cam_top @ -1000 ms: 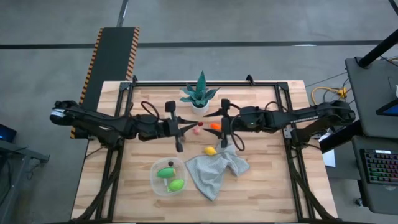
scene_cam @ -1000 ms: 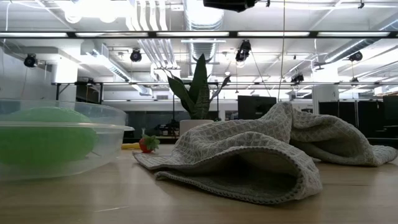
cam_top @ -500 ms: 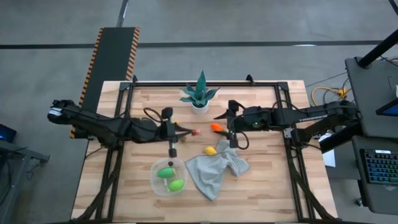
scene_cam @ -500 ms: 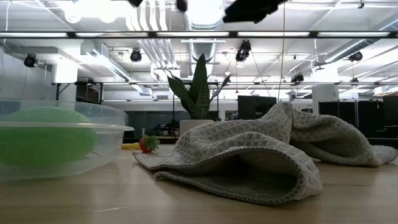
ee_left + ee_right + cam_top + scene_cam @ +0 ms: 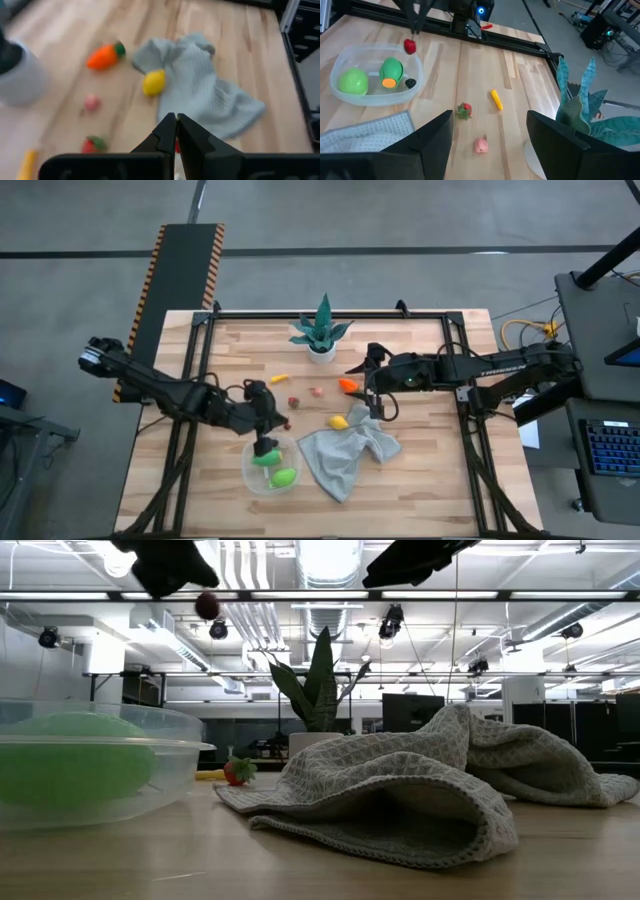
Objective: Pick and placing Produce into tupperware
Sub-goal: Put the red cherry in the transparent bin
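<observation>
Moved since half a second ago: the left arm (image 5: 190,395) has been swung away from the middle of the counter (image 5: 440,470), and its jaws are now placed over the tub (image 5: 250,472).

From above, two green pieces (image 5: 283,476) are seen lying in the tub, with the grey cloth (image 5: 348,453) just beside it. A lemon (image 5: 339,422) touches the cloth's far edge. The right arm (image 5: 480,367) is held over the carrot (image 5: 347,384). A strawberry (image 5: 294,402), a pink piece (image 5: 316,392) and a yellow stick (image 5: 281,378) are spread near the potted plant (image 5: 321,332).

At counter height, a small red piece (image 5: 207,605) is seen gripped high above the tub (image 5: 180,765) (the left jaws are clenched on it). The crumpled cloth (image 5: 400,790) fills the foreground.

From the left wrist, the fingers (image 5: 167,131) are seen pressed together, a sliver of red showing under them. The carrot (image 5: 104,56), lemon (image 5: 153,82) and cloth (image 5: 200,95) lie beyond.

From the right wrist, the right jaws are seen released, with nothing between them. The red piece (image 5: 410,46) hangs over the rim of the tub (image 5: 380,100), in which a green ball (image 5: 349,81), a green piece with an orange end (image 5: 391,72) and a small dark piece (image 5: 410,83) lie.
</observation>
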Controlling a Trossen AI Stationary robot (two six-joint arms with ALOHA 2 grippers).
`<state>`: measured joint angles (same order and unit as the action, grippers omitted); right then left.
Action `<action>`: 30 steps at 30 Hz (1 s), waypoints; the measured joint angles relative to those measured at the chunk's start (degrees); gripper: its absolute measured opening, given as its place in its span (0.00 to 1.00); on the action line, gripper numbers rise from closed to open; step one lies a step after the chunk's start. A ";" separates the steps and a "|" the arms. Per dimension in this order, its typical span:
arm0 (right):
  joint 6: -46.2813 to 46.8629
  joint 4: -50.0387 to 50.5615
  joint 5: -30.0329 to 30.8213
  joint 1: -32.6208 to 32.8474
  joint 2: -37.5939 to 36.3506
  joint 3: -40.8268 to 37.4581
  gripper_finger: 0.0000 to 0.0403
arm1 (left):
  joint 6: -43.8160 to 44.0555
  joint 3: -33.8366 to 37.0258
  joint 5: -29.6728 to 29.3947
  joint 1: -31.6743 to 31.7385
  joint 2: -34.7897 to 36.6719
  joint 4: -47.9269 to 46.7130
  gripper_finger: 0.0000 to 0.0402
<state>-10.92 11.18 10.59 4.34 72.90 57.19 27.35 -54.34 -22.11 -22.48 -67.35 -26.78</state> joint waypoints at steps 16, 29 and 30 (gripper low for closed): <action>3.84 0.30 0.02 0.00 0.04 -0.22 0.59 | 9.43 5.07 3.49 -3.28 -11.69 1.37 0.00; 4.91 0.70 0.00 0.00 0.04 -0.33 0.59 | 6.57 5.07 10.63 -3.42 -15.62 4.41 0.00; 4.97 0.68 0.00 0.00 0.04 -0.33 0.59 | 5.02 5.05 10.92 -3.51 -15.25 5.23 0.00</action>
<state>-5.94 11.86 10.59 4.34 72.95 56.86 32.37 -49.30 -11.19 -25.98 -82.60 -21.54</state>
